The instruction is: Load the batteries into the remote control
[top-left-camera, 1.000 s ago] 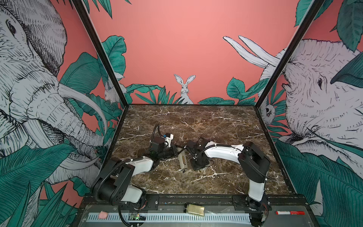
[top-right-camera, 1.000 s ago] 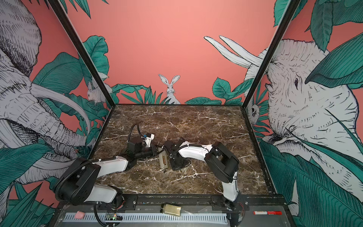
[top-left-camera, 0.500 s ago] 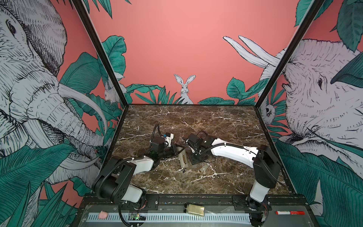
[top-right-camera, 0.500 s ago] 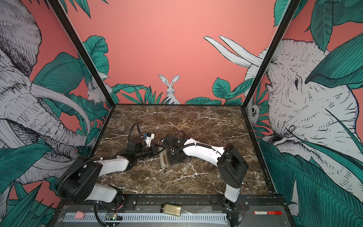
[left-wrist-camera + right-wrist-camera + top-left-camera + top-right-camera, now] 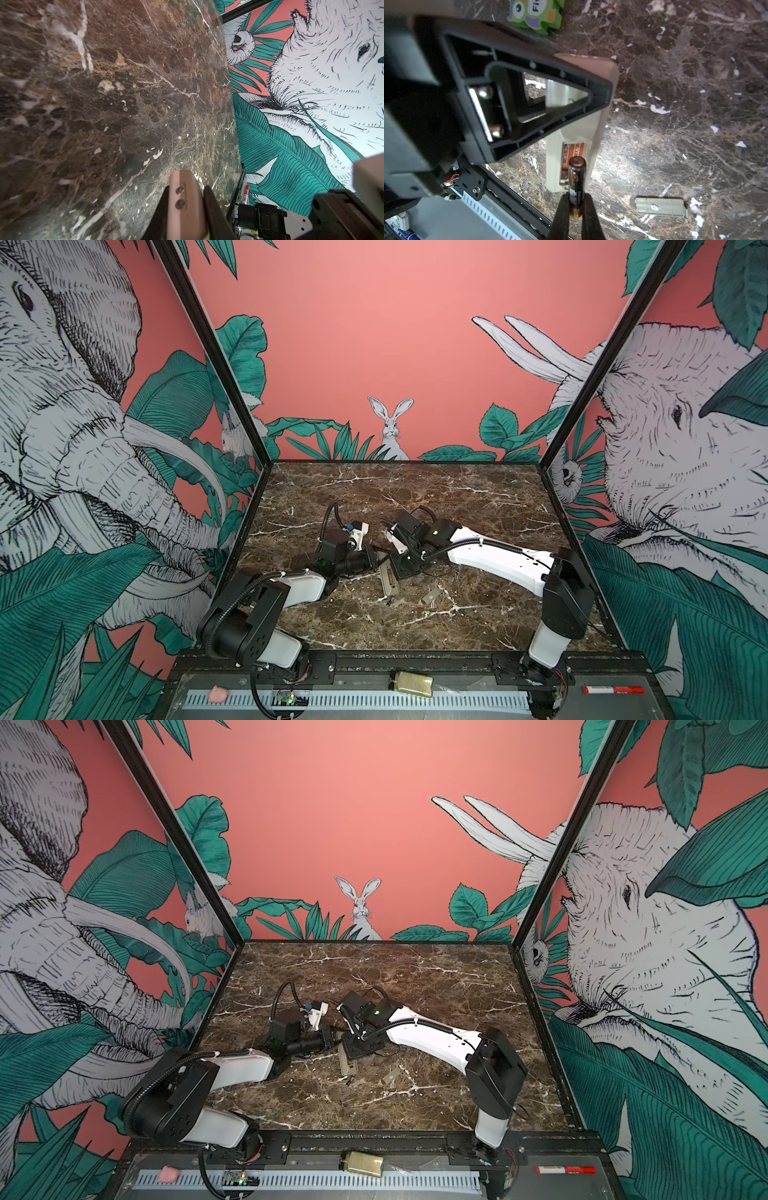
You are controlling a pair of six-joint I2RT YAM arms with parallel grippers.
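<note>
My left gripper (image 5: 187, 207) is shut on one end of the remote control (image 5: 184, 199), which lies with its grey-beige back up near the table's middle (image 5: 387, 578) (image 5: 347, 1060). In the right wrist view the remote control (image 5: 554, 166) shows its open battery recess (image 5: 573, 153) with something copper-coloured inside. My right gripper (image 5: 576, 209) is shut on a dark battery (image 5: 576, 180), whose brassy end pokes out between the fingers. It hangs just over the recess. In both top views the right gripper (image 5: 397, 572) (image 5: 353, 1048) hovers over the remote beside the left gripper (image 5: 374, 559).
The loose grey battery cover (image 5: 661, 207) lies on the marble to the right of the remote (image 5: 432, 595). A green owl-faced block (image 5: 537, 14) sits beyond the left gripper. On the front rail are a jar (image 5: 410, 680), a red marker (image 5: 613, 689) and a pink lump (image 5: 217, 694).
The right arm has stretched out: its elbow swung right and its wrist shifted toward the back over the remote. The left arm has stayed put, still gripping the remote.
</note>
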